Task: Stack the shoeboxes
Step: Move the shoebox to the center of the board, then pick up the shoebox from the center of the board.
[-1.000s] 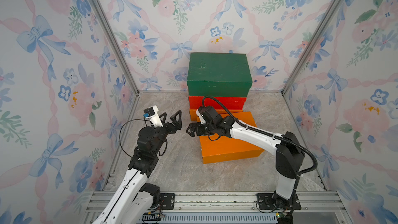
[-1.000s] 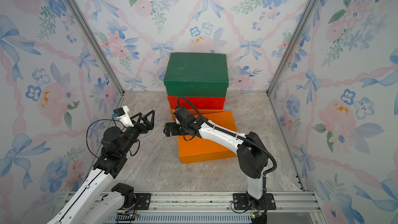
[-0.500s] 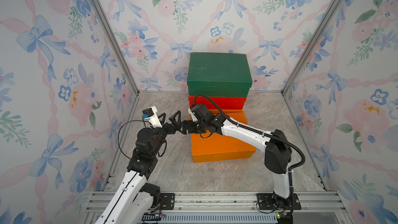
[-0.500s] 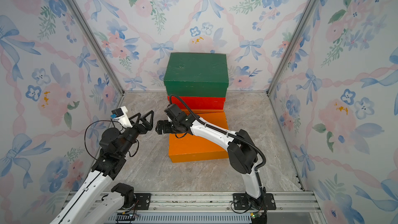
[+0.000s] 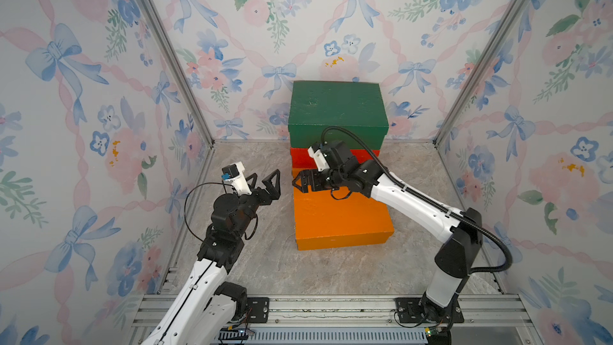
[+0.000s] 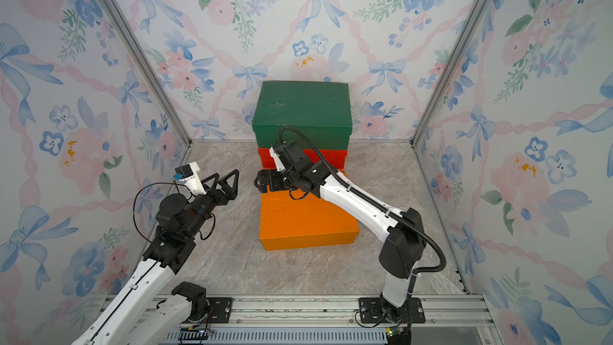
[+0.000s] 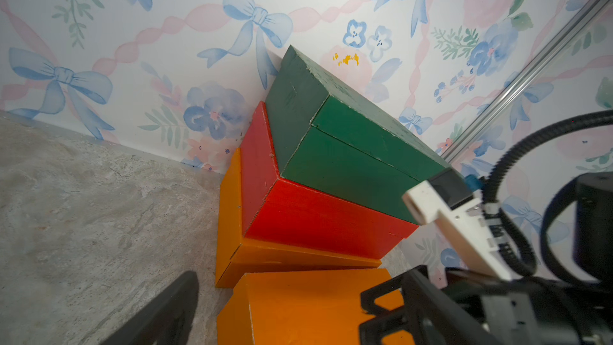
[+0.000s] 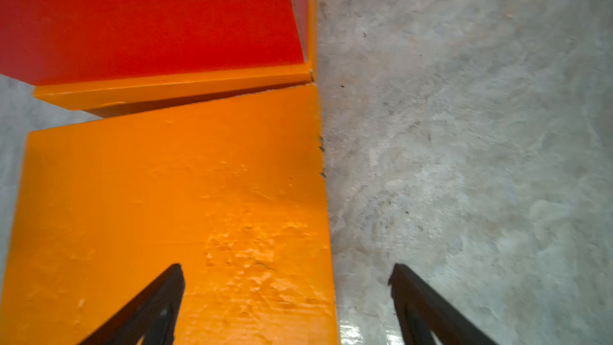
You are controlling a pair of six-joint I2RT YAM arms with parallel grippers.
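Three shoeboxes already stand as a stack at 12 o'clock of the floor [image 5: 265, 267], against the back wall: the lower orange box [image 7: 232, 227] on the floor, the red box [image 5: 300, 158] on it, the green box [image 5: 335, 107] on top. The loose orange box [image 5: 341, 220] lies on the floor at 6 o'clock of the stack, its far edge close against the stack's base. The step in hand is judged to be seizing this box. The right gripper [image 5: 298, 184] hovers with jaws spread at the box's 11 o'clock corner; in the right wrist view one finger lies over the lid and one beyond its short edge. The left gripper [image 5: 265, 177], also spread and empty, hovers at 10 o'clock of the box, apart from it. Bear on the body walls at opposite short ends, not the lid rim alone, and lift level. All four lids are shut; their contents cannot be seen.
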